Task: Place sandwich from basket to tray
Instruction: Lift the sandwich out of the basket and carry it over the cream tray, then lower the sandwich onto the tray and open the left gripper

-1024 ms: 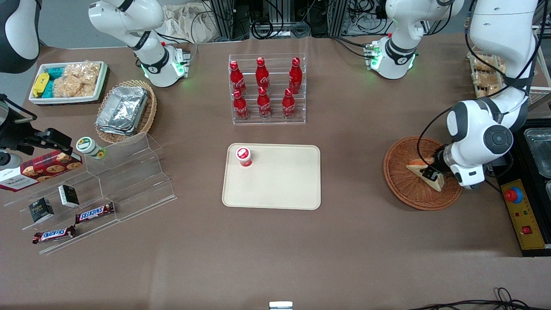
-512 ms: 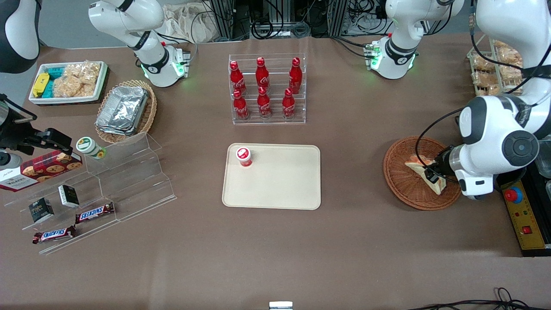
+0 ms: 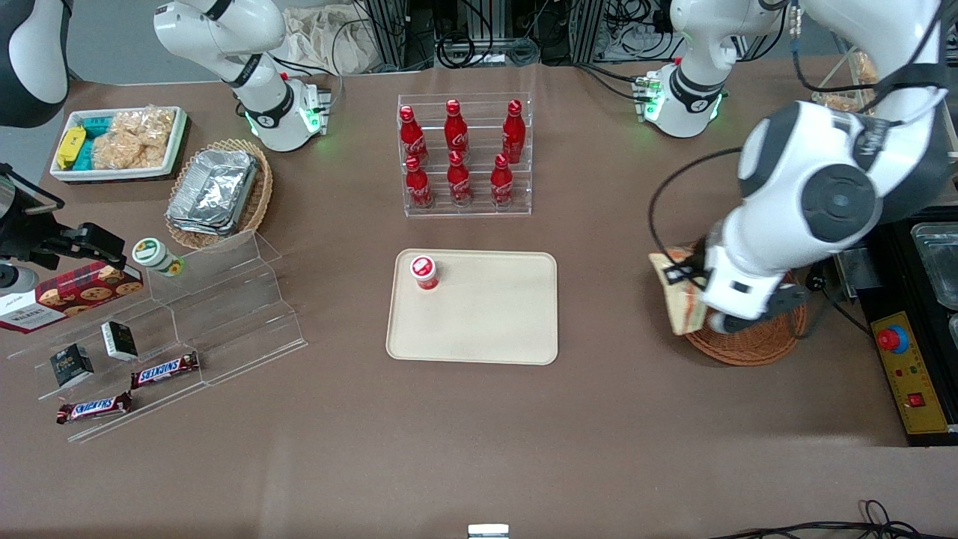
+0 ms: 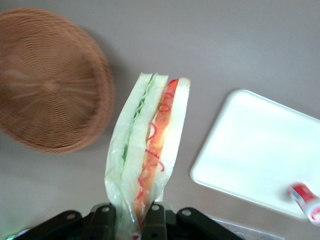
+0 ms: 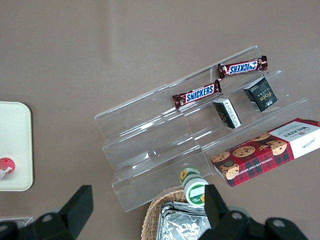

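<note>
I have the sandwich (image 4: pixel 148 150) clamped between my gripper (image 4: pixel 131 216) fingers, pinched at one end so that the wedge stands out from the jaws with its green and orange-red filling edge showing through the clear wrap; it is lifted clear of the round wicker basket (image 4: pixel 47 80), which sits empty on the brown table; from the front view my gripper (image 3: pixel 692 288) hangs above the basket (image 3: pixel 756 340) at the rim that faces the tray, the sandwich (image 3: pixel 677 288) carried in the air and touching nothing but my fingers; so I judge the pick done and the carry to be the step in hand; the cream tray (image 3: pixel 486 344) lies well apart, toward the middle of the table, and a small red-capped bottle (image 3: pixel 424 272) stands on it in the corner toward the parked arm's end and farther from the front camera; the rest of the tray (image 4: pixel 260 150) is bare, so the next move calls for a level sweep across the open table, high enough to clear the low rim, then a descent over the bare part, well away from that bottle (image 4: pixel 306 199); only once the bread rests flat should I let go; the wrap looks slippery, so a slow carry seems wise.
</note>
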